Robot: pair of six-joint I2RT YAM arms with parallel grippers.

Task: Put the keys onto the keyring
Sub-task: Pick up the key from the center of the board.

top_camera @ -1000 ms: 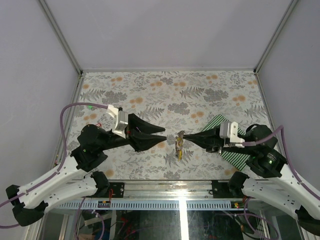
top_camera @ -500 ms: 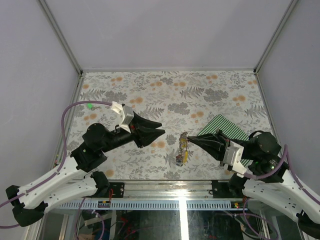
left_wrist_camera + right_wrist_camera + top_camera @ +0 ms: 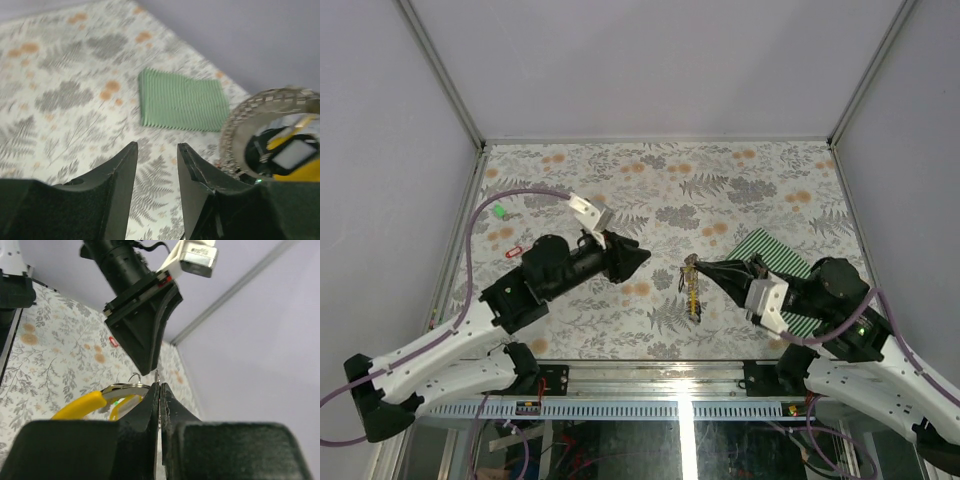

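Note:
My right gripper (image 3: 693,263) is shut on the keyring (image 3: 692,272), a thin silvery loop that hangs below its tips with a yellow-headed key (image 3: 695,300) on it. In the right wrist view the jaws (image 3: 159,386) pinch a thin metal ring (image 3: 158,375), with the yellow key head (image 3: 82,405) to the left. My left gripper (image 3: 638,257) is open and empty, its tips a few centimetres left of the keyring. In the left wrist view (image 3: 157,146) the keyring (image 3: 240,112) shows just to the right. A green key (image 3: 500,211) and a red key (image 3: 513,251) lie on the table at the far left.
A green-and-white striped mat (image 3: 782,255) lies under my right arm and shows in the left wrist view (image 3: 182,107). The floral tablecloth (image 3: 660,180) covers the table. Metal frame posts and grey walls stand around it.
My left gripper has rolled, pulled back a little to the left and widened its opening slightly. My right wrist has turned while its tips stayed on the keyring, which swung slightly right.

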